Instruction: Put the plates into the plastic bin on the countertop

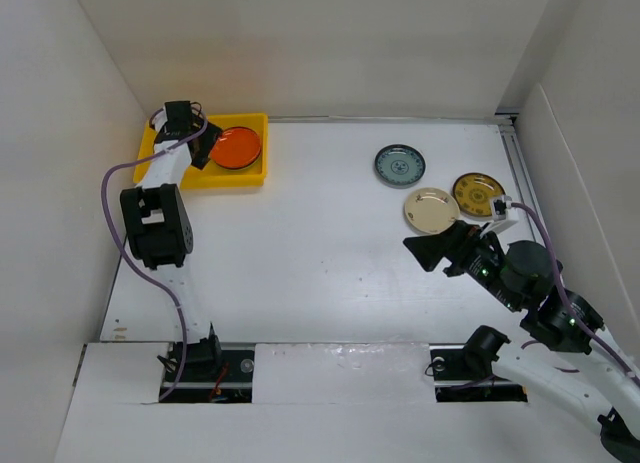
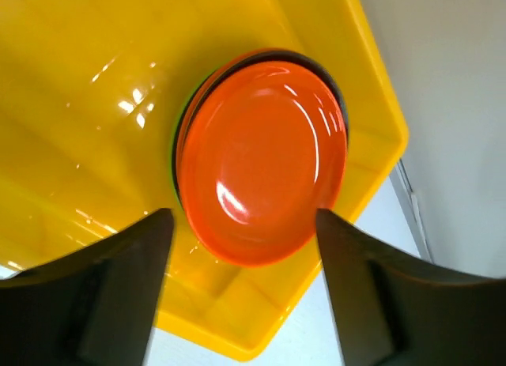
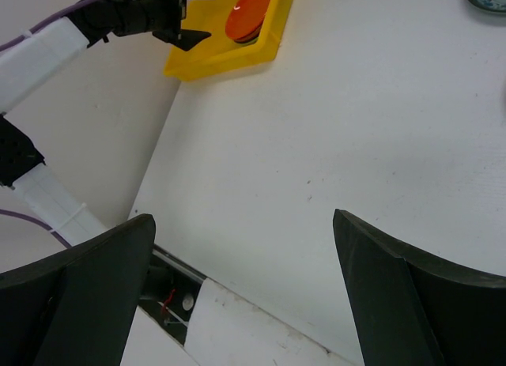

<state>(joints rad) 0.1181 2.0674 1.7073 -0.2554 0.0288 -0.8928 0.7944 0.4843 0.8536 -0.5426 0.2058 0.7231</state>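
Note:
The yellow plastic bin (image 1: 228,179) sits at the far left of the white countertop (image 1: 320,243). An orange plate (image 1: 236,147) lies in its right end on top of a stack; the left wrist view shows this orange plate (image 2: 261,156) with black and green rims beneath. My left gripper (image 1: 204,151) hovers over the bin, open and empty (image 2: 245,251), just beside the stack. A teal plate (image 1: 400,166), a cream plate (image 1: 431,211) and a brown-and-gold plate (image 1: 478,194) lie at the far right. My right gripper (image 1: 418,253) is open and empty (image 3: 241,247), just in front of the cream plate.
White walls close in the left, back and right sides. A metal rail (image 1: 522,173) runs along the right edge. The bin's left part (image 2: 87,105) holds nothing. The right wrist view shows the bin (image 3: 237,54) and the left arm (image 3: 47,50) far off.

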